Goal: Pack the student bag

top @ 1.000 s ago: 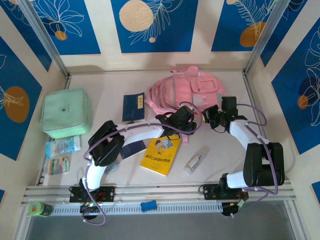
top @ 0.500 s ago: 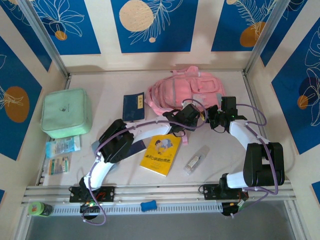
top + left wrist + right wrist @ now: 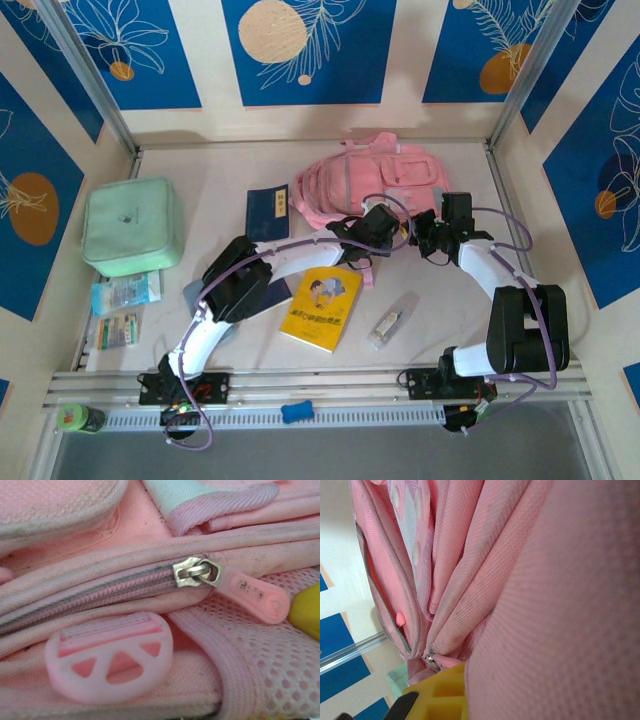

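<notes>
The student bag [image 3: 370, 180], a pink backpack, lies at the back middle of the table. My left gripper [image 3: 388, 230] is pressed against its near edge; its fingers are hidden. The left wrist view shows the closed zip with its metal slider [image 3: 192, 572], a pink pull tab [image 3: 250, 592] and a pink plastic buckle [image 3: 110, 657]. My right gripper [image 3: 428, 235] sits just right of the left one, shut on a fold of bag fabric. Its yellow finger [image 3: 440, 695] lies beside the same zip slider [image 3: 430, 655] and also shows as a yellow finger [image 3: 307, 615] in the left wrist view.
A yellow book [image 3: 320, 308], a dark blue booklet [image 3: 267, 213] and a clear tube-like case [image 3: 392, 320] lie in front of the bag. At the left are a mint-green soft case [image 3: 132, 225] and two small packets [image 3: 125, 293]. Metal frame posts bound the table.
My left arm has stretched further right and back, bringing its gripper up against the bag's near edge beside the right gripper. The right arm and the bag have stayed put.
</notes>
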Controlling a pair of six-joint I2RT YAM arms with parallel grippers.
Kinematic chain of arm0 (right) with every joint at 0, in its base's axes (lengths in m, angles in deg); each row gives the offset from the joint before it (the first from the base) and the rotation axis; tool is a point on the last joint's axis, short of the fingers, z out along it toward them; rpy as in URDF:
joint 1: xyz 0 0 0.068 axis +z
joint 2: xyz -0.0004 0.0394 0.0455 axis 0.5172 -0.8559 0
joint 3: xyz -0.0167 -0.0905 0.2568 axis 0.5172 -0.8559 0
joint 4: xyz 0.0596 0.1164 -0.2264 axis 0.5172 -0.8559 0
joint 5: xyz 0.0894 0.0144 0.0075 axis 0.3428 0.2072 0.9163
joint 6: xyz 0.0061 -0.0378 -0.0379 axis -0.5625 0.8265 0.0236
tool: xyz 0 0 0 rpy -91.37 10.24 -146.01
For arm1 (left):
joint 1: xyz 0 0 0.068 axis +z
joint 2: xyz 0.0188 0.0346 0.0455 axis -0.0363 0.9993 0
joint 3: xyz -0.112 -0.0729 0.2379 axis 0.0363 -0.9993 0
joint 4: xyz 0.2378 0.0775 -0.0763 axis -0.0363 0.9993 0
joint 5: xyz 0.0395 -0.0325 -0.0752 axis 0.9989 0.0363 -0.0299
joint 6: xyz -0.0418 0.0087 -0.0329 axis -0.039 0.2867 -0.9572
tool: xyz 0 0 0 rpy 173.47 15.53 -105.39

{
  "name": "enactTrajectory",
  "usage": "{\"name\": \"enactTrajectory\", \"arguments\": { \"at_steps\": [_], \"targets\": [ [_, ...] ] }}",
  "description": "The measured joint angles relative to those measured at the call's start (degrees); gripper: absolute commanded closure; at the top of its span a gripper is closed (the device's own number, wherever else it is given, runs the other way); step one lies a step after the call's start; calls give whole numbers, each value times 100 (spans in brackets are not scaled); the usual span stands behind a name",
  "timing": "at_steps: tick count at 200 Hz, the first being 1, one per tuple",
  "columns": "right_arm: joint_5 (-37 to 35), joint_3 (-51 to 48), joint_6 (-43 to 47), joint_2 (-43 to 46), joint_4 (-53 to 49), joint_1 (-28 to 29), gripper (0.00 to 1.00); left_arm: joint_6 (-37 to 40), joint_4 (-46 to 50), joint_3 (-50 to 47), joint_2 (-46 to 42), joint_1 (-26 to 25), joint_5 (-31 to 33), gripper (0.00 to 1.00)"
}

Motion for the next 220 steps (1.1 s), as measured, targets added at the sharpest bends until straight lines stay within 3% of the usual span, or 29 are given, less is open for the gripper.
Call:
{"name": "enactTrajectory", "arguments": {
  "at_steps": [53, 78, 158, 220],
  "targets": [
    [0, 9, 35, 0, 22, 0, 100, 470, -120, -4, 4, 11, -4, 88],
    [20, 98, 146, 0, -72, -42, 100, 682, -304, -136, -11, 20, -2, 100],
    [564, 352, 728, -197, -435, -566, 100, 1141, -717, -1281, -782, 153, -70, 100],
    [802, 544, 927, -356, -584, -704, 100, 1493, -898, -1718, -1082, 407, -612, 100]
  ]
}}
